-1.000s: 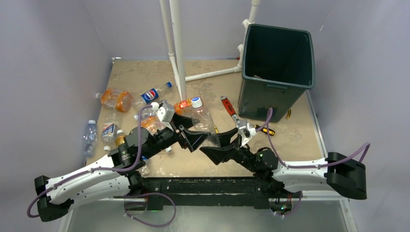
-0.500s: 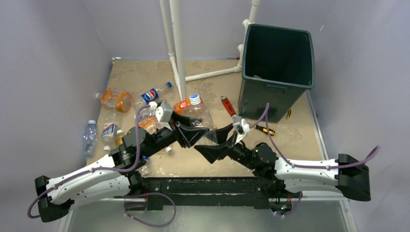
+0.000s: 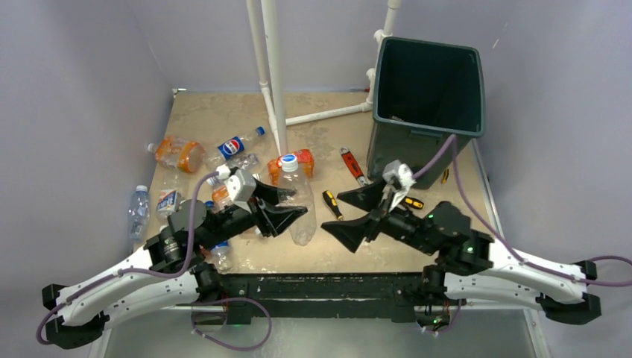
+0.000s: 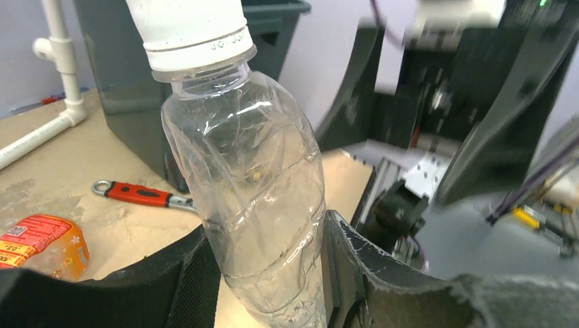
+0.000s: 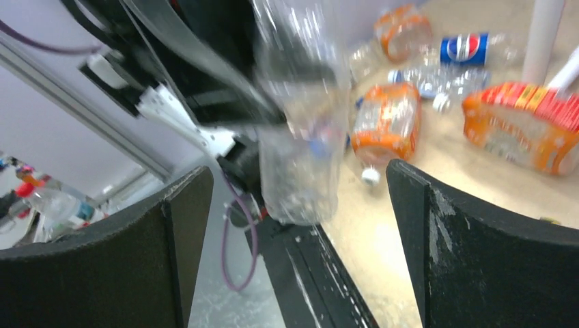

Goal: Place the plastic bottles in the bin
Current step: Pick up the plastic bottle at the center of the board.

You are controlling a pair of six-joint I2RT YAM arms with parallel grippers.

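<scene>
Overhead view, as I see it from my remote station. Plain lavender-grey walls (image 3: 74,112) close the cell at 9, 12 and 3 o'clock. The tabletop (image 3: 216,112) is tan and blotchy (pale stains toward 12 o'clock). White PVC pipes (image 3: 272,74) rise mid-table, and one lies flat toward 1 o'clock. Lighting is even, with soft shadows.

Bottles and bin
You have a clear white-capped bottle (image 3: 296,195) tilted centrally, other bottles (image 3: 232,145) lying left, green bin (image 3: 402,153) upright far right.
</scene>
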